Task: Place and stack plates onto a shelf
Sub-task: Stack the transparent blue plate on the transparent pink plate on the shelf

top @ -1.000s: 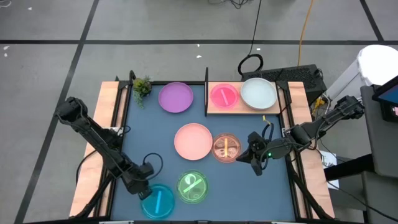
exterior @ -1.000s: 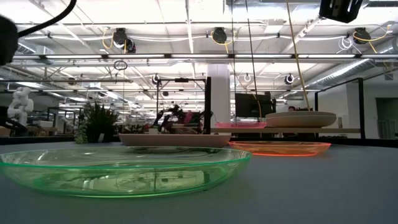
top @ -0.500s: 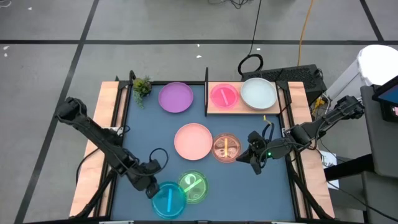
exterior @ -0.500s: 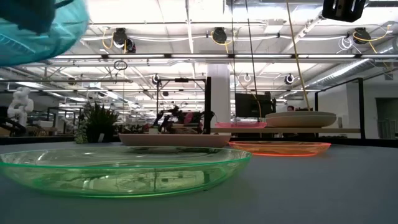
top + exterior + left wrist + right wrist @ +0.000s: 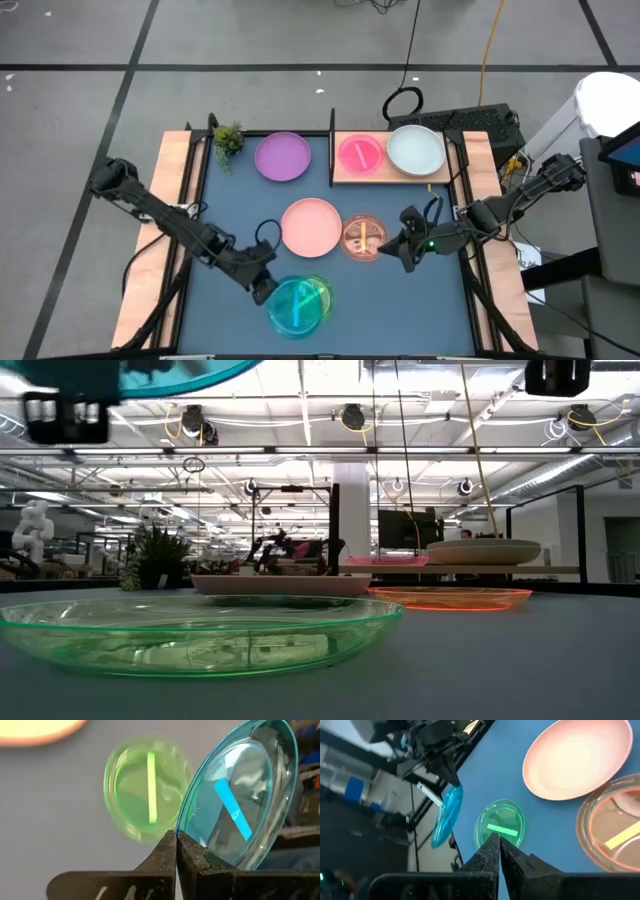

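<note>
My left gripper (image 5: 264, 286) is shut on the cyan plate (image 5: 297, 306), which hovers over the green plate (image 5: 318, 293) near the table's near edge. The green plate (image 5: 200, 635) lies flat on the table. My right gripper (image 5: 405, 250) is shut, in the air beside the orange-brown plate (image 5: 362, 238). The pink plate (image 5: 311, 227) lies mid-table and the purple plate (image 5: 283, 157) at the far edge. The shelf (image 5: 438, 176) carries the magenta plate (image 5: 360, 154) and the pale mint-white plate (image 5: 416, 150). No cream plate shows. My left gripper pinches the cyan plate's rim (image 5: 184, 831) between its two fingers (image 5: 165, 851), coming from the table's left. The plate (image 5: 150, 370) is lifted clear, high above the table. It hangs tilted, one edge raised, in the right wrist view (image 5: 447, 815).
A small potted plant (image 5: 228, 139) stands at the far left corner. The shelf's black upright (image 5: 332, 148) stands between the purple and magenta plates. Wooden rails (image 5: 177, 180) line both sides. Bare blue table (image 5: 240, 215) lies left of the pink plate.
My left gripper has lifted the cyan plate from the near left corner and carried it up and toward the table's right. The plate now hangs tilted over the green plate. The green plate has stayed where it was.
</note>
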